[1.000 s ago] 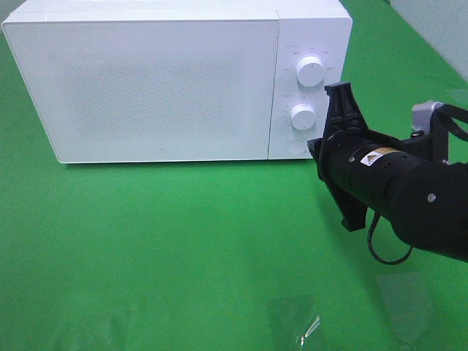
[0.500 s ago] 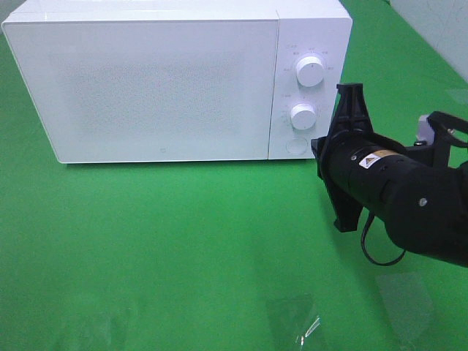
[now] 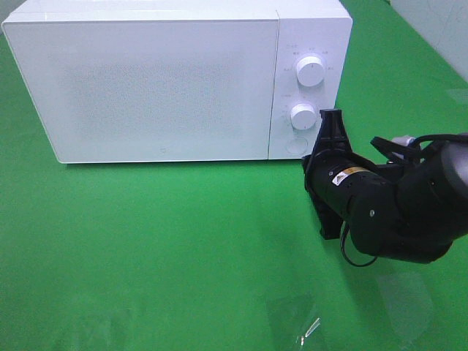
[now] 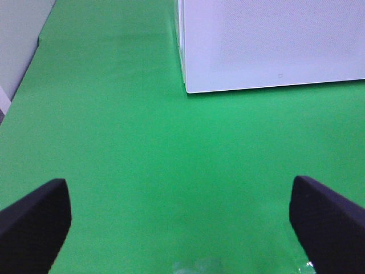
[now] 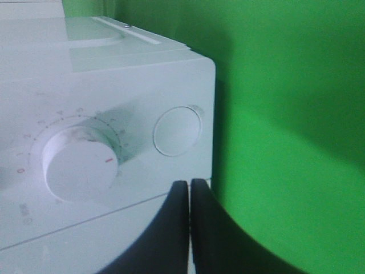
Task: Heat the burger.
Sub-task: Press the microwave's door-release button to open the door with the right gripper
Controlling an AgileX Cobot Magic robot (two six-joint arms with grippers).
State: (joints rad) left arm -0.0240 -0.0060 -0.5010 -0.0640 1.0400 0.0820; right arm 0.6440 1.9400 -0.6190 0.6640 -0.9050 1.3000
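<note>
The right hand (image 3: pixel 333 117) sits at centre right of the high view, its fingers pressed together on nothing, the tip just beside the round button of the microwave (image 3: pixel 161 80). Its wrist view adds what the high view cannot: the closed tip stands low in the frame, close under that button (image 5: pixel 177 131). Whether it touches the panel cannot be told.

The left hand (image 4: pixel 178 188) shows only in its own wrist view, fingers spread wide with bare green worktop (image 4: pixel 142 148) between them and the microwave's corner at upper right.

The door (image 3: pixel 146 88) is shut in the high view. The burger shows in no view, so its place cannot be told.
</note>
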